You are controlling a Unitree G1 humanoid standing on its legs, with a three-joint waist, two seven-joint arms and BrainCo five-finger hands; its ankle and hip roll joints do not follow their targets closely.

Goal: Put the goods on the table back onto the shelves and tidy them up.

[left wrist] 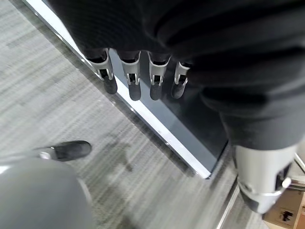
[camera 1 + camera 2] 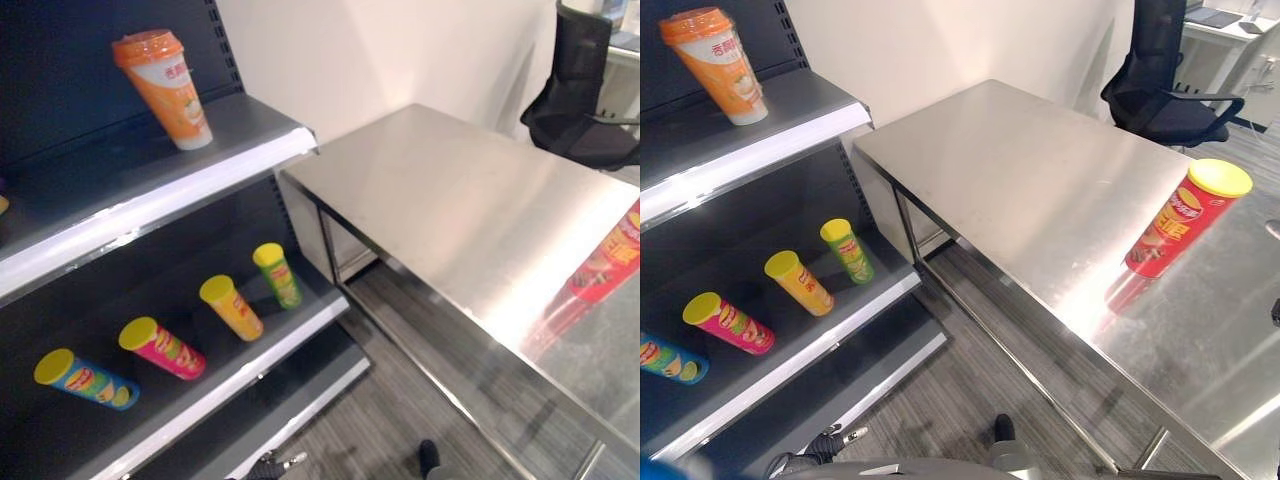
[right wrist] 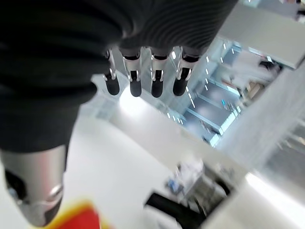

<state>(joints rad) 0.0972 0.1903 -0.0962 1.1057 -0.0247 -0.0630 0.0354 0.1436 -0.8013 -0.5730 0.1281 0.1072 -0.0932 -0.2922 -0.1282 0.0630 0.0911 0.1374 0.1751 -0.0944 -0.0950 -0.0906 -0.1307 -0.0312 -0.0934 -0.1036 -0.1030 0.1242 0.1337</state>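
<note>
Steel table (image 2: 1040, 180): red can (image 2: 1175, 220) upright; shelf (image 2: 790, 370): four cans.

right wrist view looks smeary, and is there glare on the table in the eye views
Right wrist view: the background past the right hand is blurred, with a red and yellow smear at one edge. Right eye view: a bright glare patch lies on the steel table beside the red can, which throws a faint reflection. Left eye view: the same glare washes the tabletop.
</note>
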